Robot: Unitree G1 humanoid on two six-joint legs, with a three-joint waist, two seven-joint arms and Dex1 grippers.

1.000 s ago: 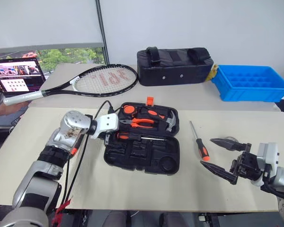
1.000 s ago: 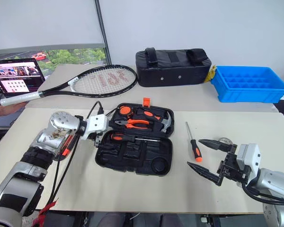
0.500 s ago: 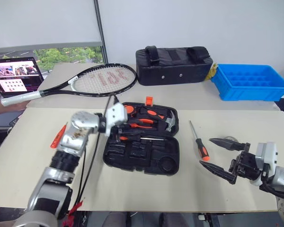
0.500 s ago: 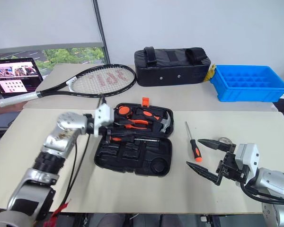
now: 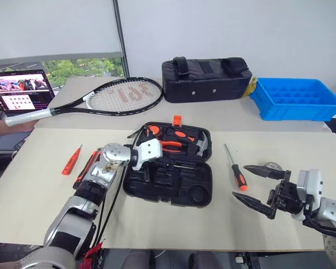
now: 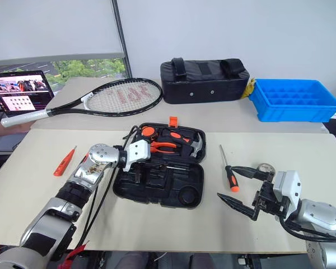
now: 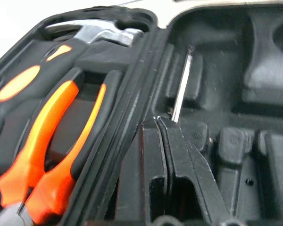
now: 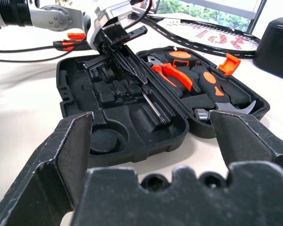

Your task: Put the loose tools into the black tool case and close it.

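Left tool [image 6: 139, 161] now further right than a second ago, over open black tool case [image 5: 168, 171] at mid-table [image 5: 39, 185], fingers [image 7: 177, 155] pressed together where earlier spread wide. Slim red screwdriver [image 5: 71, 159] newly uncovered left of arm. Right tool [image 5: 256, 186] unmoved, jaws wide, empty, beside orange-and-black-handled screwdriver [image 5: 236, 168].

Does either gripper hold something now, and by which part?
Right gripper is open, empty. Left gripper is shut, tips at a screwdriver shaft in the tool case; a real pinch cannot be told.
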